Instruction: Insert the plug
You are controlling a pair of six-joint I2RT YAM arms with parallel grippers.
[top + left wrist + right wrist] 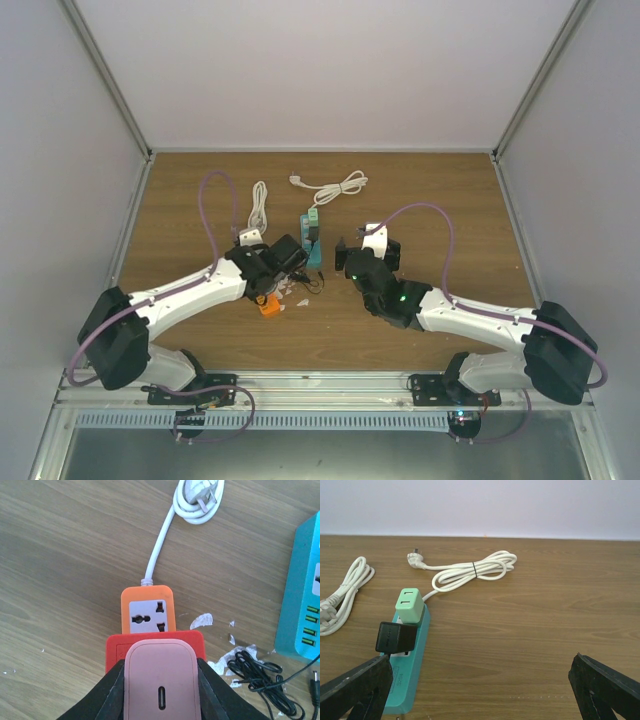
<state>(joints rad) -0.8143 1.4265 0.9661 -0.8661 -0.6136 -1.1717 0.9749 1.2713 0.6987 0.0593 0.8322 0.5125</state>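
Observation:
The plug (395, 637), a small black boxy adapter, sits on the socket face of the teal power strip (407, 680), just in front of a mint green adapter (409, 605). Its thin black wire (255, 667) lies bundled on the table beside the strip. My left gripper (161, 672) is shut on a pink charger block (161, 655). The block stands over a red adapter (117, 647) on the orange power strip (147, 591). My right gripper (479, 662) hangs open and holds nothing, to the right of the teal strip.
A coiled white cord with a white plug (470, 572) lies behind the teal strip. Another white coil (347, 587) lies at the far left. White paper scraps (202, 621) dot the wood near the orange strip. Grey walls enclose the table (430, 180).

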